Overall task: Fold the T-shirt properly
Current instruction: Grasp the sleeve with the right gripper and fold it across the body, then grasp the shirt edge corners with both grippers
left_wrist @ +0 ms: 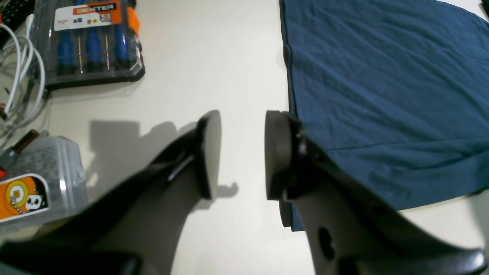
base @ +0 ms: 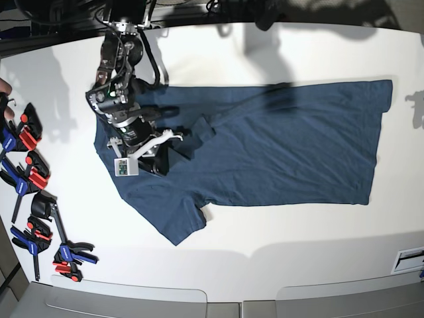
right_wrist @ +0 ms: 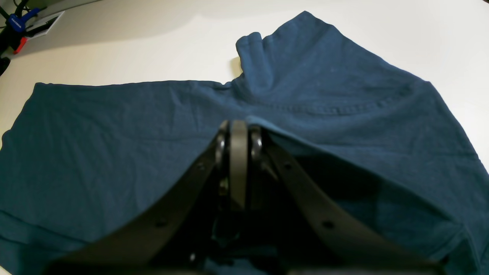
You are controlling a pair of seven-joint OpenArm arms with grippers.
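Observation:
The dark navy T-shirt [base: 285, 146] lies spread on the white table, its hem to the right and its collar end at the left. My right gripper [base: 159, 158] is raised above the shirt near the left shoulder. In the right wrist view it [right_wrist: 238, 131] is shut, with a raised fold of the T-shirt [right_wrist: 114, 133] pinched at its tips and a sleeve bunched up beyond. My left gripper [left_wrist: 242, 152] is open and empty, well above bare table just beside the T-shirt's [left_wrist: 382, 95] edge. It is out of the base view.
A boxed screwdriver set [left_wrist: 91, 38], white cables [left_wrist: 19, 76] and a clear plastic box [left_wrist: 34, 183] lie beside my left gripper. Several red-blue-black clamps [base: 26, 172] lie along the table's left edge; one [right_wrist: 15, 23] also shows in the right wrist view.

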